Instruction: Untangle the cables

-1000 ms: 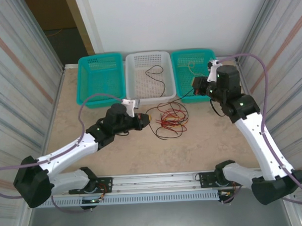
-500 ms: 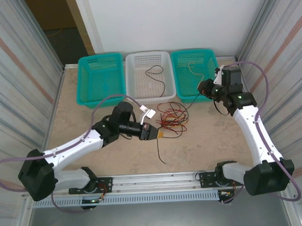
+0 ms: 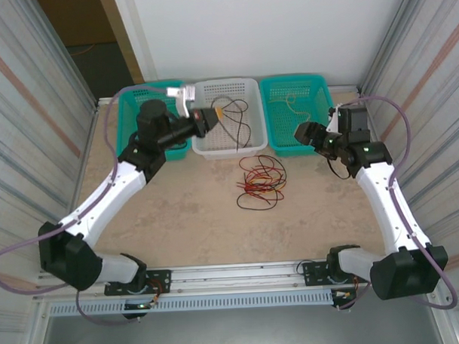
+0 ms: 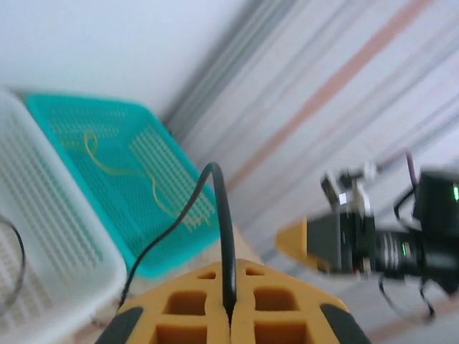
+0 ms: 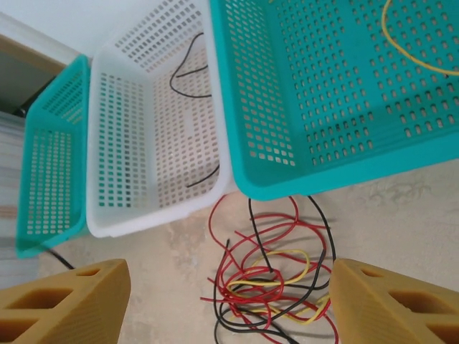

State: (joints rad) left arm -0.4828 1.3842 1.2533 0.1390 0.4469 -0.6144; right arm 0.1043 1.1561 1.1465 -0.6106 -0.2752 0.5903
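Two pincers are in play, but the next move turns on the left one. Left pincer (image 3: 215, 114) is clamped on a black cable (image 4: 228, 244), nipped right btwn the pads, arcing up, then trailing down and away. It hangs over the white basket (image 3: 230, 152), toward that basket's left wall, and a black strand (image 3: 241, 120) lies inside. So imo you release straight down, no sideways travel. Can't tell where the held cable's free end sits; check it clears the rim.

Right pincer (image 3: 302, 132) stands wide w/ nothing in it, at the front edge of the right teal basket (image 3: 296, 78), which holds a yellow cable (image 3: 290, 102). The remaining tangle (image 3: 261, 182) of red, black and yellow lies on the desk (image 3: 186, 219), left of that pincer and nearer you. Right arm is closer.
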